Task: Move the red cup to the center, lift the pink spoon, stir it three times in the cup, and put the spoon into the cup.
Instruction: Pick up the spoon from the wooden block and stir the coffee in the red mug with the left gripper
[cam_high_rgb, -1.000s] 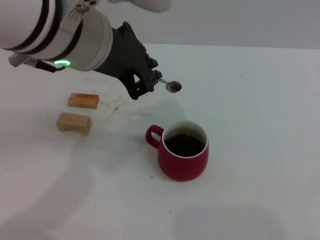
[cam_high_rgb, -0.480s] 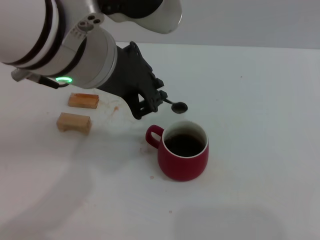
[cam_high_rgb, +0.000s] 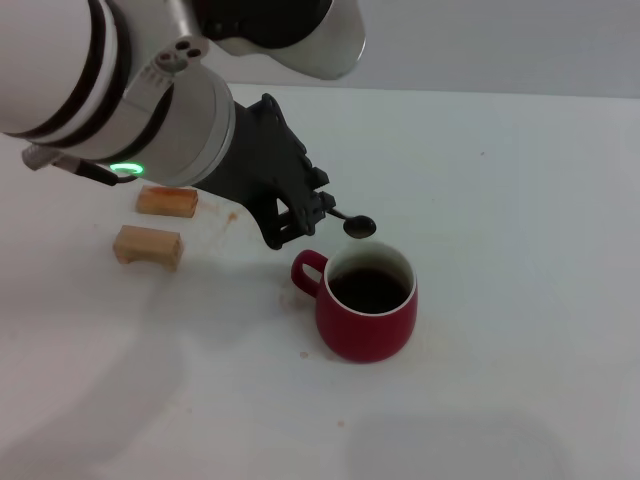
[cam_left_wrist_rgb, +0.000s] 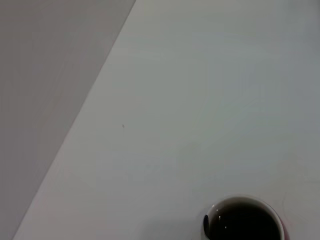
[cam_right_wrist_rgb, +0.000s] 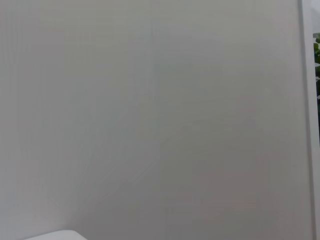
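The red cup (cam_high_rgb: 367, 300) stands on the white table near the middle, handle toward the left, dark liquid inside. My left gripper (cam_high_rgb: 318, 208) is shut on the pink spoon (cam_high_rgb: 352, 224); only the grey bowl end and a short bit of stem stick out, hanging just above the cup's far rim. The pink handle is hidden inside the fingers. In the left wrist view the cup (cam_left_wrist_rgb: 246, 220) shows from above, with the spoon's bowl (cam_left_wrist_rgb: 205, 223) dark against its rim. My right gripper is out of view.
Two tan wooden blocks (cam_high_rgb: 167, 201) (cam_high_rgb: 148, 245) lie to the left of the cup, with brownish stains (cam_high_rgb: 232, 213) on the table beside them. The table's far edge (cam_high_rgb: 480, 93) meets a grey wall.
My left gripper has carried the spoon a short way toward the cup, to just over its far rim. The cup has not moved.
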